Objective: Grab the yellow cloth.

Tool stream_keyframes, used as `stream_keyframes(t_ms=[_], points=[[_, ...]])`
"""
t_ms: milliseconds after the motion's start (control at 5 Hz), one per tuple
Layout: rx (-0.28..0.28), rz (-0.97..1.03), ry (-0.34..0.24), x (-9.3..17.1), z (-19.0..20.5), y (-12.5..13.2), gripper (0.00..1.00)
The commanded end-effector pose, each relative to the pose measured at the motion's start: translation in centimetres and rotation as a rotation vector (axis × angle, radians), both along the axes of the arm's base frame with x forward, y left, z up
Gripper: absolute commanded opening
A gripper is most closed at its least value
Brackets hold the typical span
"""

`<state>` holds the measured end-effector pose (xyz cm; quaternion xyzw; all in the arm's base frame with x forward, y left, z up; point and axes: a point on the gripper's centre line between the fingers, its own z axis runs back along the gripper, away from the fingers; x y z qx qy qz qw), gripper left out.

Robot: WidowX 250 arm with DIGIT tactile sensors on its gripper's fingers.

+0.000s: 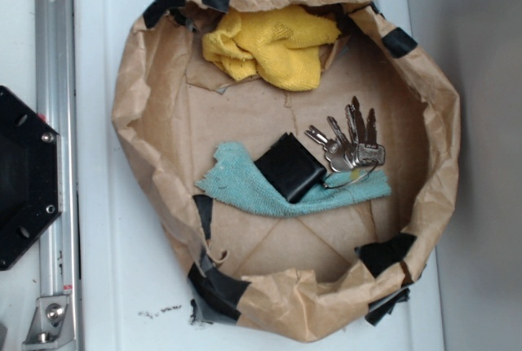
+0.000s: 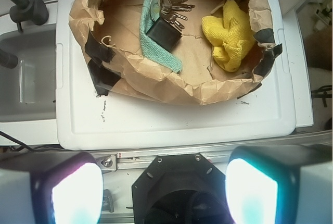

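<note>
The yellow cloth (image 1: 269,47) lies crumpled at the far rim inside a round brown paper basket (image 1: 145,131). In the wrist view the yellow cloth (image 2: 228,34) sits at the right side of the same basket (image 2: 78,13), far ahead of my gripper (image 2: 164,193). My gripper is open, its two pale glowing pads (image 2: 77,195) wide apart with nothing between them, hovering over the black robot base (image 2: 182,187). The gripper does not show in the exterior view.
A teal cloth (image 1: 236,184) lies in the basket under a black wallet (image 1: 289,167), with a bunch of keys (image 1: 351,143) beside it. The basket stands on a white lid (image 2: 171,117). A metal rail (image 1: 55,82) and black base plate (image 1: 20,175) lie left.
</note>
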<state>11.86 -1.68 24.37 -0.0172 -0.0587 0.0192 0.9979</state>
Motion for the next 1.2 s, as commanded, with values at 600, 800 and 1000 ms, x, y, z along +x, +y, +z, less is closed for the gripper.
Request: stream_keyframes(t_ms=[600,800,1000], points=[[0.106,0.7,-0.274,11.9,-9.8,4.9,1.0],[0.131,0.771,-0.216,12.6,-12.8,7.6,1.0],[0.154,0.805,-0.22,11.8,-13.3,9.4,1.0]])
